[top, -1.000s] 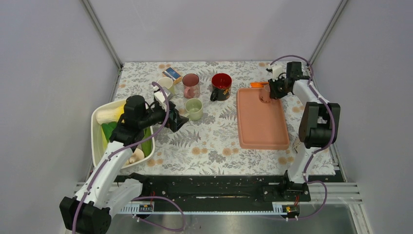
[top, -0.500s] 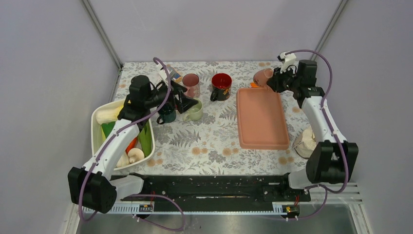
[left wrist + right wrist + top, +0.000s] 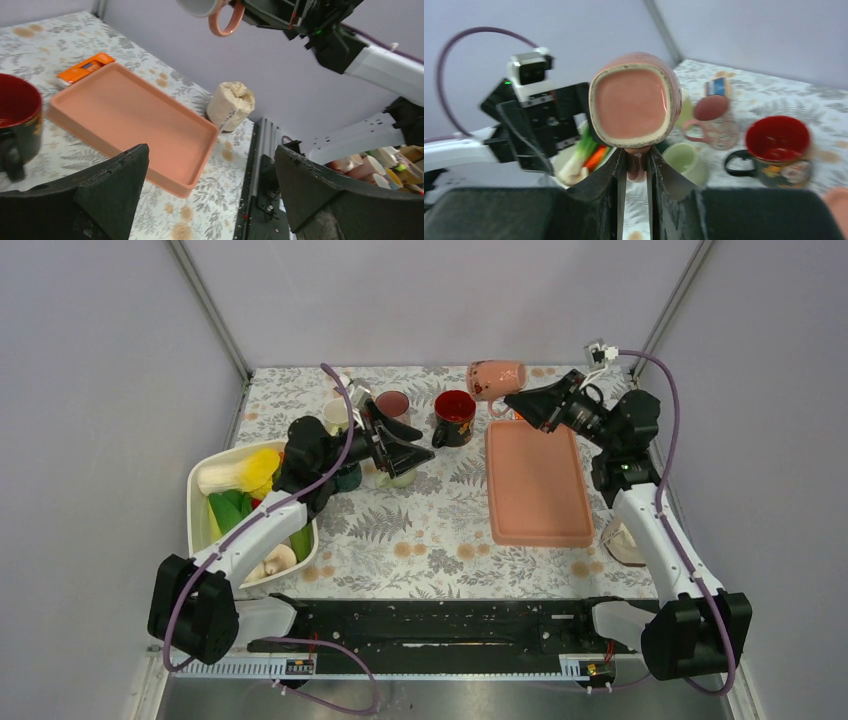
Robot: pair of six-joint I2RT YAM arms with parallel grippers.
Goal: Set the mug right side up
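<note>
Right wrist view: right hand (image 3: pixel 636 167) pinched shut on handle of pink mug (image 3: pixel 633 100), lying sideways just above the fingertips.

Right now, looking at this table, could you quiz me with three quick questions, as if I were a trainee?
1. True or false: the pink ceramic mug stands on the salmon plastic tray.
2. Which arm's fingers pinch that mug's handle? A left; B right; C neither.
3. Fill in: the dark mug beside the tray is ____ inside.
Key: 1 false, it hangs in the air on its side; 2 B, the right fingers are shut on the handle; 3 red.
</note>
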